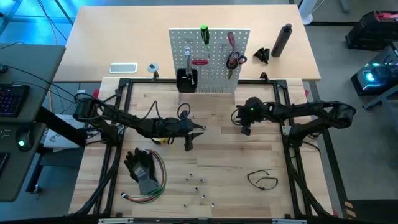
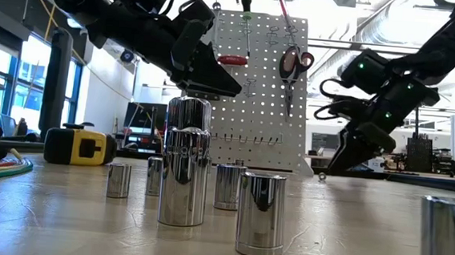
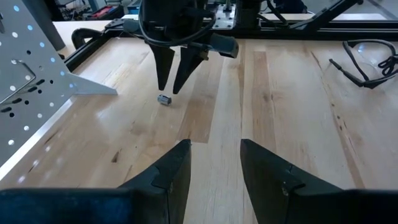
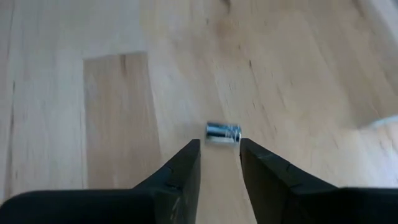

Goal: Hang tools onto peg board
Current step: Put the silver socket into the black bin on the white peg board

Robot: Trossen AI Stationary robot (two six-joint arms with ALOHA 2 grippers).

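The white peg board point(image 1: 214, 68) stands at the table's far side with a green-handled screwdriver point(image 1: 204, 34), a red-handled tool point(image 1: 199, 62), red-handled scissors point(image 1: 234, 59) and a black bin point(image 1: 186, 79) on its front. My right gripper point(image 4: 220, 152) points down just in front of the board, open with a narrow gap, its tips just short of a small metal socket point(image 4: 224, 132) lying on its side on the table; the socket also shows in the left wrist view point(image 3: 164, 99). My left gripper point(image 3: 214, 165) is open and empty, level above the table's middle point(image 1: 201, 129).
Several shiny sockets point(image 2: 184, 173) stand on the near part of the table. A yellow tape measure point(image 2: 82, 145), black gloves point(image 1: 142, 167) with coloured wires point(image 1: 155, 186) lie at the near left. A pair of black-framed glasses point(image 1: 262, 179) lies at the near right.
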